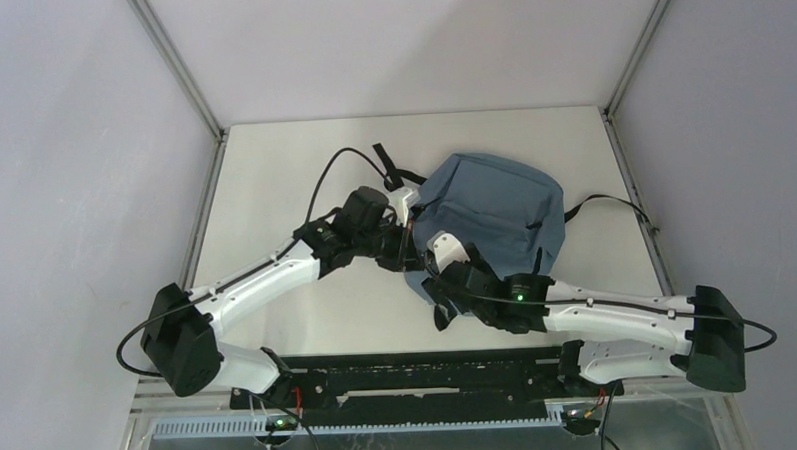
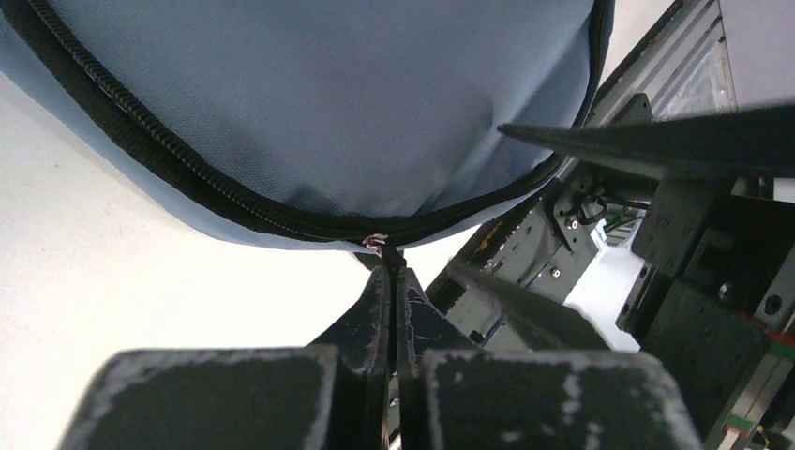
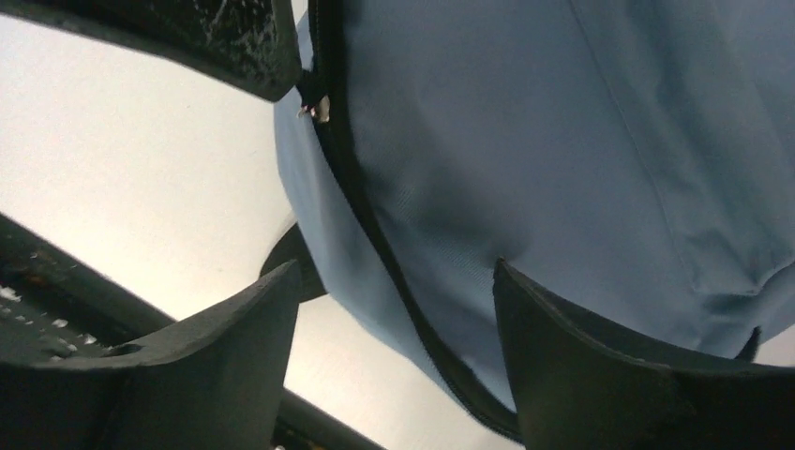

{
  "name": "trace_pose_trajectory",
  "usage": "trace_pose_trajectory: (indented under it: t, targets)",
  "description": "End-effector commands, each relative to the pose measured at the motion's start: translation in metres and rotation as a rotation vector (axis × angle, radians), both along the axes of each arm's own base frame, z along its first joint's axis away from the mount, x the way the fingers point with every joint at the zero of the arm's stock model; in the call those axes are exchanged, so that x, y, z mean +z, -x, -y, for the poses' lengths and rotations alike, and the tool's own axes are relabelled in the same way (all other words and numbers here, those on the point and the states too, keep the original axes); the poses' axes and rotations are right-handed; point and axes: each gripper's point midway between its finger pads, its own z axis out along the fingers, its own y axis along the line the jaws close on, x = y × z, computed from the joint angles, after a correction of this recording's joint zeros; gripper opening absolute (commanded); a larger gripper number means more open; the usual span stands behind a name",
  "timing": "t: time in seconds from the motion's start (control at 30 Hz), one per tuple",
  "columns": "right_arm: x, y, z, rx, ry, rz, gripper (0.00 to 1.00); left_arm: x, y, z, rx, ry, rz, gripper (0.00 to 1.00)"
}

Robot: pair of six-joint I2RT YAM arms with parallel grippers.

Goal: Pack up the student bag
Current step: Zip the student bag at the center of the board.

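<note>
The student bag [image 1: 494, 207] lies on the white table, dusty blue with a black zipper [image 2: 187, 183] running round its near edge. My left gripper [image 1: 411, 247] is at the bag's left near corner, shut on the black zipper pull [image 2: 378, 244], whose tab runs down between the closed fingertips [image 2: 389, 277]. In the right wrist view the same metal slider [image 3: 319, 108] shows below a left finger [image 3: 216, 37]. My right gripper [image 3: 394, 281] stands open, straddling the bag's zippered edge [image 3: 375, 234], one finger [image 3: 234, 328] over the table and the other [image 3: 581, 347] against the blue fabric [image 3: 525, 131].
Black straps trail from the bag at the back left [image 1: 390, 167] and the right [image 1: 606, 202]. Metal frame posts [image 1: 205, 192] border the table's sides. The arms' black mounting rail [image 1: 420, 369] runs along the near edge, close behind both grippers.
</note>
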Motion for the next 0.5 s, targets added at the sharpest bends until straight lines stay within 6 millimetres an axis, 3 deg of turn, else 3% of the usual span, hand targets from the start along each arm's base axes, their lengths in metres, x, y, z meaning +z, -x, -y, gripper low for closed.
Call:
trace_pose_trajectory:
  t: [0.0, 0.1, 0.13, 0.3, 0.47]
  targets:
    - [0.020, -0.022, -0.014, 0.007, -0.016, 0.140, 0.70, 0.011, 0.003, -0.001, -0.014, 0.049, 0.023, 0.00]
    - [0.012, -0.018, -0.015, 0.024, -0.009, 0.113, 0.09, 0.012, -0.006, -0.009, 0.033, 0.031, 0.042, 0.00]
    - [0.009, -0.014, -0.014, 0.029, -0.009, 0.090, 0.00, 0.012, -0.011, -0.014, 0.065, 0.025, 0.046, 0.00]
    - [-0.001, 0.014, 0.005, -0.015, -0.054, -0.012, 0.00, 0.023, -0.041, -0.038, 0.195, 0.062, 0.063, 0.00]
    - [0.004, 0.040, 0.019, -0.078, -0.183, -0.086, 0.00, 0.027, -0.068, -0.051, 0.267, 0.068, 0.067, 0.00]
